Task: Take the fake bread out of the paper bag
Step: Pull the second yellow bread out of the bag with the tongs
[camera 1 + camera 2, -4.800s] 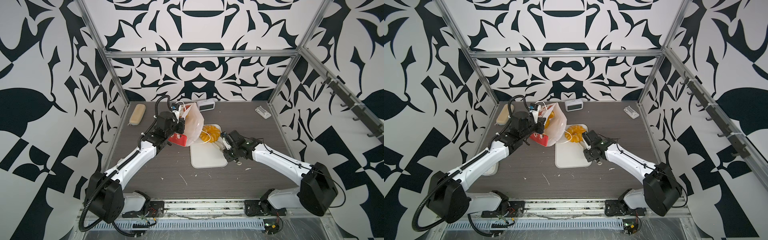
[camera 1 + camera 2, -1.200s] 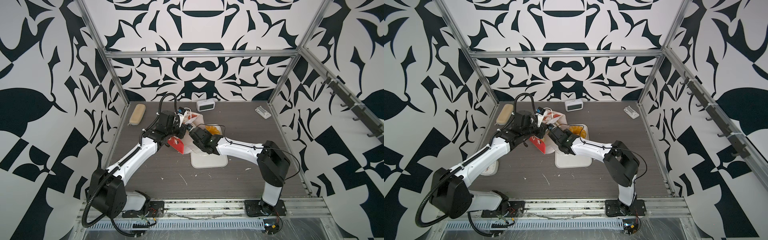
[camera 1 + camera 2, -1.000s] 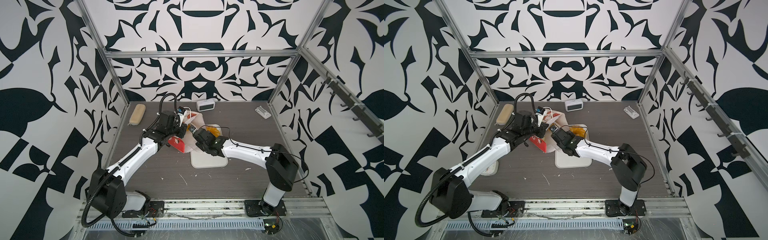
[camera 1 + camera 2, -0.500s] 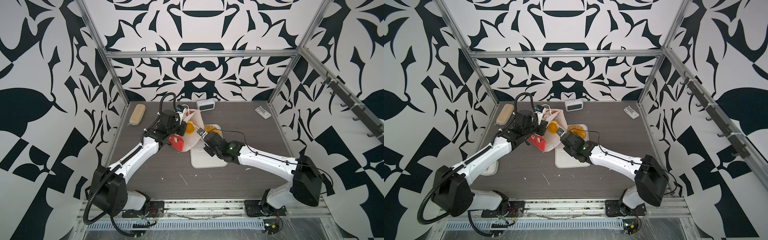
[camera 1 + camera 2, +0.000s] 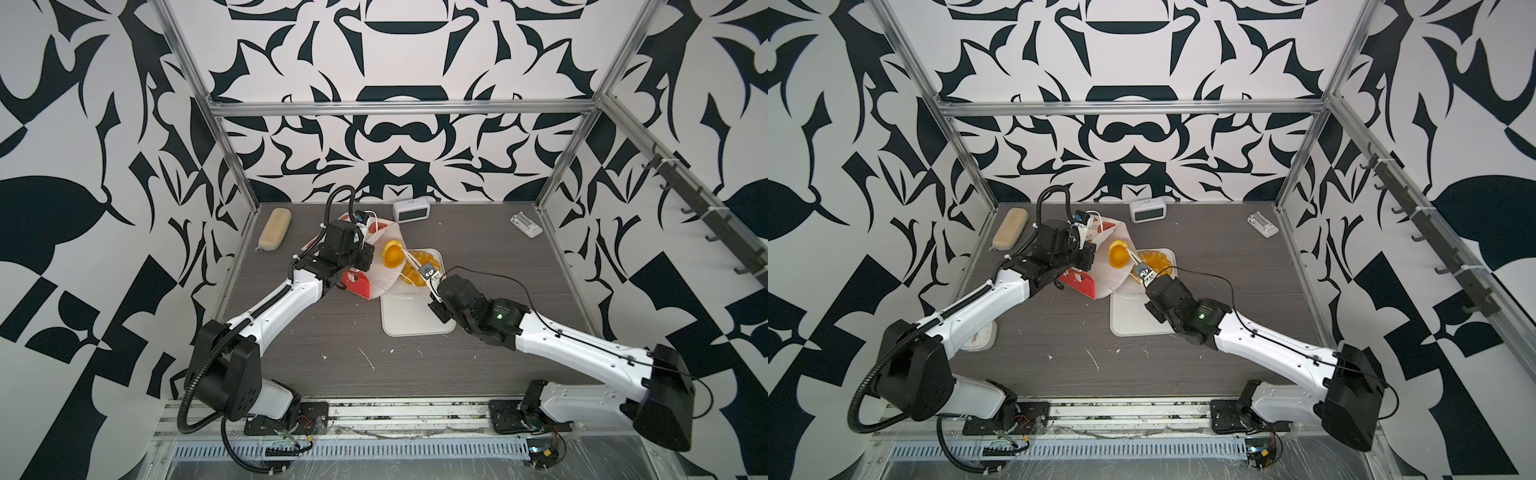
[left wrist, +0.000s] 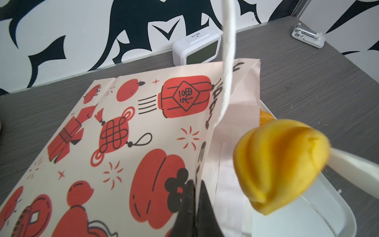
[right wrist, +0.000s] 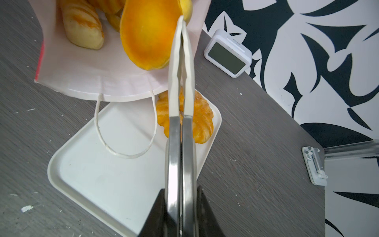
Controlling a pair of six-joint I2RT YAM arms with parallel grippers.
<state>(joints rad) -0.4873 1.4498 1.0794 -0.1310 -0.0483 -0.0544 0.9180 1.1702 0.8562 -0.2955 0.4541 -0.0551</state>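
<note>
The paper bag (image 5: pixel 358 286) (image 5: pixel 1108 279) lies tilted on its side with its white mouth over the tray. My left gripper (image 6: pixel 196 184) (image 5: pixel 366 262) is shut on the bag's printed upper edge (image 6: pixel 123 133). My right gripper (image 7: pixel 181 190) (image 5: pixel 436 291) is shut on metal tongs (image 7: pixel 180 102) with white tips. The tongs pinch one glossy orange piece of fake bread (image 5: pixel 392 254) (image 5: pixel 1118 253) (image 6: pixel 281 164) (image 7: pixel 149 34), held in the air just outside the bag's mouth. A ring loaf (image 7: pixel 202 119) (image 5: pixel 415 272) lies on the tray. More bread (image 7: pixel 82 24) sits inside the bag.
The flat white tray (image 5: pixel 415 320) (image 7: pixel 102 164) lies mid-table with a cord handle (image 7: pixel 123 151) draped on it. A white clock (image 5: pixel 411 211) stands at the back, a beige case (image 5: pixel 275 228) back left, a small white device (image 5: pixel 526 224) back right.
My right arm has drawn back to the right, pulling the tongs and the orange bread out of the bag's mouth. My left gripper has kept its hold on the bag.
</note>
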